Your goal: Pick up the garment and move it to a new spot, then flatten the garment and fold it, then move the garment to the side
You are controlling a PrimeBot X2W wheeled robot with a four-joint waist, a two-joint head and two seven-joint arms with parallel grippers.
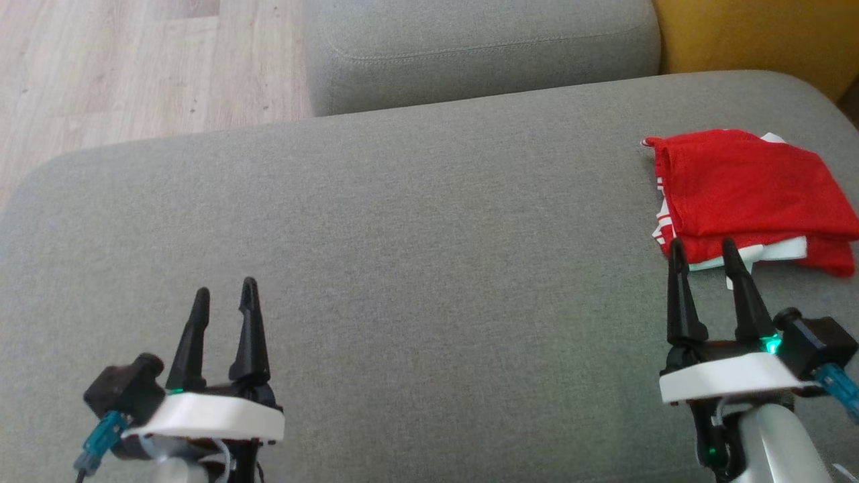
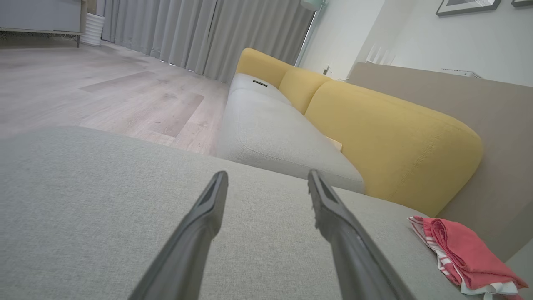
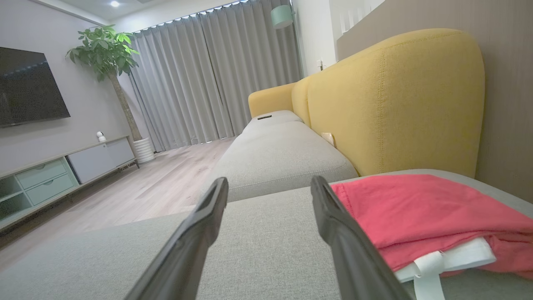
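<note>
Head view: left gripper (image 1: 225,287) and right gripper (image 1: 702,243) are both released and empty. The folded red garment (image 1: 745,188) lies on the grey cushion (image 1: 429,235), just ahead of the right jaws.
Left wrist view: the garment is well off to the right of the jaws.
Right wrist view: the garment is just outside the right-hand finger.

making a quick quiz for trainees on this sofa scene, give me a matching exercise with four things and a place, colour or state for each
Things
1 garment
2 left gripper
3 right gripper
4 backrest

Descriptions
a yellow
b open, over a bare part of the grey cushion
c folded, red with white, lying at the right side of the grey cushion
d open, fingertips by the garment's near edge

Pairs: 1-c, 2-b, 3-d, 4-a
</note>
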